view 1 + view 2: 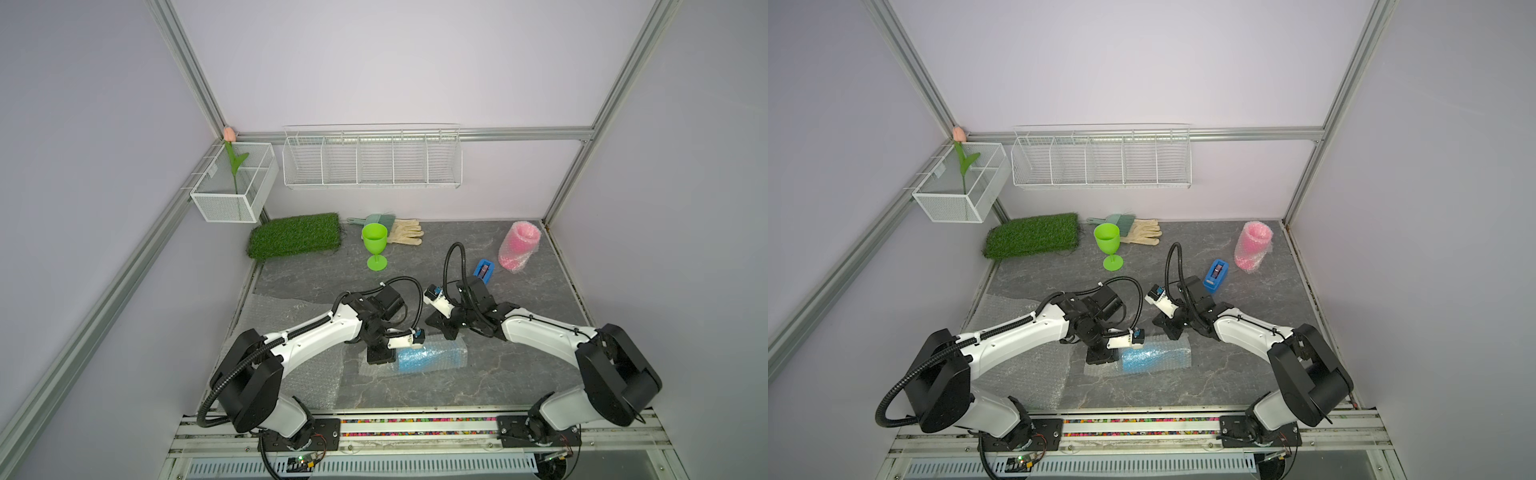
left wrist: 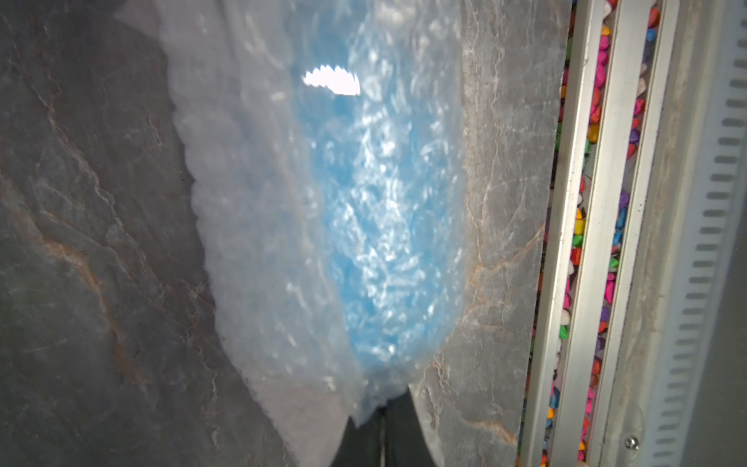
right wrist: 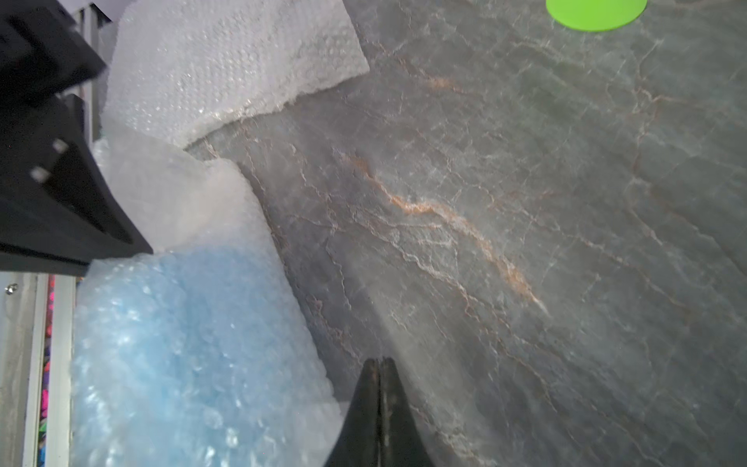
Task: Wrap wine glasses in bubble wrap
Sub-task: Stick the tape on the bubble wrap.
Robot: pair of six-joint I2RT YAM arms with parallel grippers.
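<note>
A sky blue wine glass lies on its side near the table's front, rolled in bubble wrap (image 1: 432, 357) (image 1: 1154, 356) (image 2: 376, 226) (image 3: 194, 347). My left gripper (image 1: 380, 357) (image 1: 1102, 356) (image 2: 382, 408) is at the bundle's left end, jaws shut, with the wrap's edge lying over its tips. My right gripper (image 1: 449, 332) (image 1: 1173, 330) (image 3: 380, 362) stands shut and empty just behind the bundle, over bare table. A lime green wine glass (image 1: 375, 247) (image 1: 1108, 246) stands unwrapped at the back. A pink wine glass rolled in bubble wrap (image 1: 518, 246) (image 1: 1252, 246) stands at the back right.
Loose bubble wrap sheets (image 1: 291, 370) (image 1: 1017, 361) (image 3: 226, 60) lie under my left arm. A blue tape dispenser (image 1: 483, 270) (image 1: 1216, 274) sits behind my right wrist. A turf mat (image 1: 296, 235), a brush (image 1: 374, 219) and gloves (image 1: 405, 232) line the back. A rail of coloured pebbles (image 2: 598, 202) runs along the front.
</note>
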